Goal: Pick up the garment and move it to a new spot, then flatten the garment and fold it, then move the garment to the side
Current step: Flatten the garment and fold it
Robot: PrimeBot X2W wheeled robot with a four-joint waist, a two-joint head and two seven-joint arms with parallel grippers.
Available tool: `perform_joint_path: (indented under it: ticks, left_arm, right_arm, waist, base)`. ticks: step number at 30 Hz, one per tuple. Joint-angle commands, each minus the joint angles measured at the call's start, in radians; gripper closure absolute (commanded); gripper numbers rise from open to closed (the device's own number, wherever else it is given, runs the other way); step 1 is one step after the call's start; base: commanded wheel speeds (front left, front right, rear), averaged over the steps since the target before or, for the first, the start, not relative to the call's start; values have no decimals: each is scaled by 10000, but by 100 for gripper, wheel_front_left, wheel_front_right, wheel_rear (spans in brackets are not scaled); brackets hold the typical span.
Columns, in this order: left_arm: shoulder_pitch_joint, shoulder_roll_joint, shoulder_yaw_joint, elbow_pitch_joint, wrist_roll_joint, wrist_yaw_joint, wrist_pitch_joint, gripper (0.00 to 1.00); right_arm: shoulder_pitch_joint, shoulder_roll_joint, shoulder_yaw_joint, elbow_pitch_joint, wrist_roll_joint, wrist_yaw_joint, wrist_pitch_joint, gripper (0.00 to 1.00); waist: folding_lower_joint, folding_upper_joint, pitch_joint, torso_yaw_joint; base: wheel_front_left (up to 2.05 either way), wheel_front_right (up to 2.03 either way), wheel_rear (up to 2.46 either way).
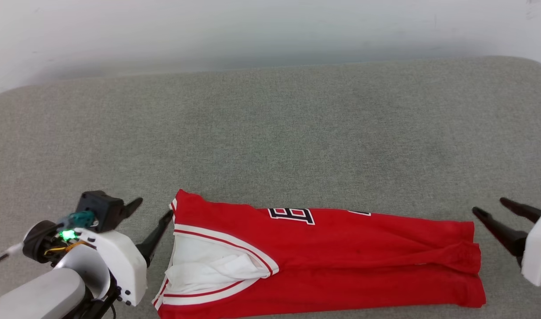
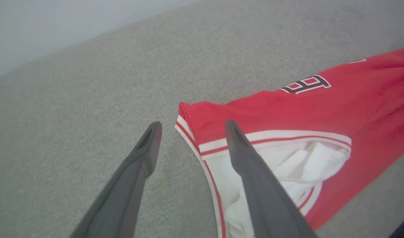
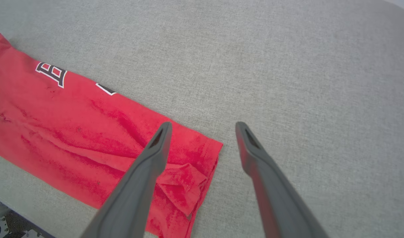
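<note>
Folding exposed to slippage at the near edge, both grippers empty

Garment [image 1: 341,261] is found laid as a long red band across the near part of the grey padded surface [image 1: 270,133], shoulder end toward the robot's left, hem end toward its right. Its lower border is cut off by the bottom of the head view. In the right wrist view the surface's front edge is seen just past the band's near side.

Left gripper [image 1: 154,209] is held just beside the shoulder-end corner, jaws spread wide, nothing clasped. Right gripper [image 1: 489,206] is held just off the hem end, jaws likewise wide and empty.

Risks judged:
- White inner side is bunched loose inside the striped trim. If the next fold is taken without it being smoothed, a lump is likely to be trapped and the stack left uneven.
- Hem corner [image 3: 182,185] is crumpled and doubled over. Only one layer may be pinched there, so the layers could be peeled apart when lifted.
- If the two ends are raised unevenly, the band may be dragged askew or pulled over the front edge.
- Thin cloth is laid on soft padding, so the fingertips may be driven into the surface and the cloth missed altogether
</note>
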Motion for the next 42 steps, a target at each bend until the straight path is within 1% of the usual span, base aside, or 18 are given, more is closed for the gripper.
perform_joint_path:
  ticks: [1,3,5,10,12,15,18,21,30,34,35,36,37,39,40,42]
  left_arm:
    - [233,-7,161,-76,167,351,-472,0]
    - [373,-87,429,-119,362,945,-1218,0]
    - [544,-192,580,-111,621,1429,-1654,0]
    - [1068,-665,1351,-150,1153,2483,-2080,0]
    - [1312,-959,1824,-253,1595,2828,-2115,0]
    - [1861,-1410,2688,-427,2364,3149,-2123,0]
    - [2291,-1853,3360,-506,3349,3311,-2119,0]
    - [2772,-2311,3892,-539,4149,3339,-2119,0]
    - [3927,-3809,5893,-488,5748,3101,-2121,0]
    - [4482,-4544,6780,-624,6570,2924,-2121,0]
    - [4598,-4738,6990,-702,6810,2887,-2121,0]
    - [4747,-4914,7163,-732,7032,2833,-2121,0]
    - [4885,-5120,7380,-784,7283,2806,-2121,0]
    - [5160,-5458,7701,-876,7788,2736,-2122,0]
    - [5160,-5458,7701,-876,7788,2736,-2122,0]
    - [5406,-5811,8080,-1010,8250,2729,-2122,0]
  right_arm:
    - [251,129,-344,37,85,-8,-69,0]
    - [481,282,-957,210,231,-8,-143,0]
    - [737,458,-1504,432,397,-6,-125,0]
    - [1340,929,-2419,960,838,-6,94,0]
    - [1533,1173,-2649,1163,1069,-6,215,0]
    - [1746,1530,-2879,1363,1460,-6,477,0]
    - [1884,1833,-2864,1452,1747,-6,824,0]
    - [1935,2091,-2755,1515,2032,-6,1194,0]
    - [1955,2875,-1772,1888,2582,-6,2339,0]
    - [1920,3106,-1456,1917,2734,-5,2590,0]
    - [1890,3154,-1423,1941,2754,-5,2608,35]
    - [1848,3186,-1405,1944,2768,-3,2608,84]
    - [1793,3200,-1396,1938,2778,-3,2578,100]
    - [1698,3181,-1394,1880,2791,9,2499,100]
    - [1698,3181,-1394,1880,2791,9,2499,100]
    - [1620,2986,-1479,1828,2766,6,2408,100]
  waist:
    - [0,-1,33,9]
    - [0,-1,78,44]
    - [0,-1,124,95]
    - [0,-1,219,197]
    - [0,-1,262,250]
    - [0,-1,363,342]
    - [0,-1,457,453]
    - [0,-1,563,526]
    - [0,-1,753,703]
    - [0,-1,767,756]
    - [0,-1,762,767]
    - [0,-1,755,771]
    - [0,-1,746,774]
    - [0,-1,723,777]
    - [0,-1,723,777]
    - [0,-1,696,772]
  base:
    - [0,0,0]
    - [0,0,0]
    - [0,0,0]
    - [0,0,0]
    - [0,0,0]
    - [0,0,0]
    - [0,0,0]
    - [0,0,0]
    - [0,0,0]
    - [0,0,0]
    - [0,0,0]
    - [0,0,0]
    - [0,0,0]
    - [0,0,0]
    - [0,0,0]
    - [0,0,0]
